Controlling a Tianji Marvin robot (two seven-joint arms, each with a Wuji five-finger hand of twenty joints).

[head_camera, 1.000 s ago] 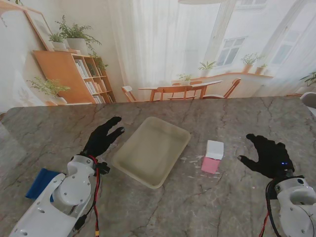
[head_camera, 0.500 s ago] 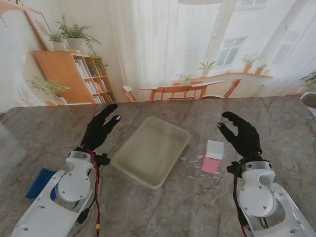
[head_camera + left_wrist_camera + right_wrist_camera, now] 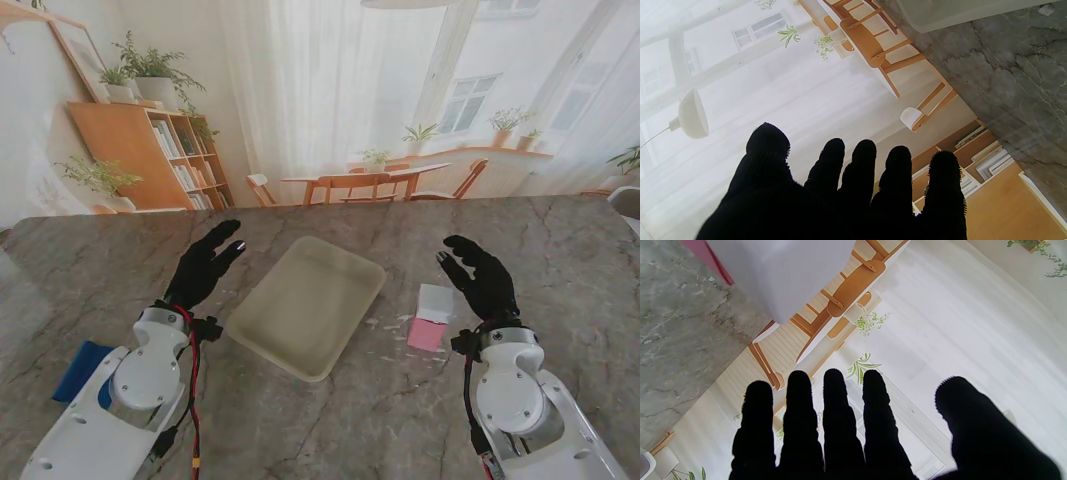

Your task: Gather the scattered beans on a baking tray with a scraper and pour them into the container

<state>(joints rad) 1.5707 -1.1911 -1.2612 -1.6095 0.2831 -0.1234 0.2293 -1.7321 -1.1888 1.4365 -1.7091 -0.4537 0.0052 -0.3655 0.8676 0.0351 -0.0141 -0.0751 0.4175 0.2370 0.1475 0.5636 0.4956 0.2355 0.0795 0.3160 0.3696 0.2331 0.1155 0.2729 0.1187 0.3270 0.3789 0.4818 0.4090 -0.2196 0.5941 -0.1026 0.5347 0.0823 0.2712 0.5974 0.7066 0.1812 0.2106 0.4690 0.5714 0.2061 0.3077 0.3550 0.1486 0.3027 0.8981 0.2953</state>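
A cream baking tray (image 3: pixel 308 302) lies tilted on the marble table's middle; its edge shows in the left wrist view (image 3: pixel 960 13). Just to its right a white and pink container stands upright, with small pale bits (image 3: pixel 385 322) scattered on the table between them. The container's white block (image 3: pixel 780 273) shows at the top of the right wrist view. My left hand (image 3: pixel 200 268) hovers open beside the tray's left edge, fingers stretched. My right hand (image 3: pixel 482 275) hovers open just right of the container, holding nothing.
A blue cloth (image 3: pixel 82 368) lies at the table's near left, beside my left forearm. The table's far edge (image 3: pixel 330 205) meets a printed backdrop of a room.
My right hand swung in from the far right to beside the container and rose, fingers extended. My left hand rose slightly beside the tray's left side.
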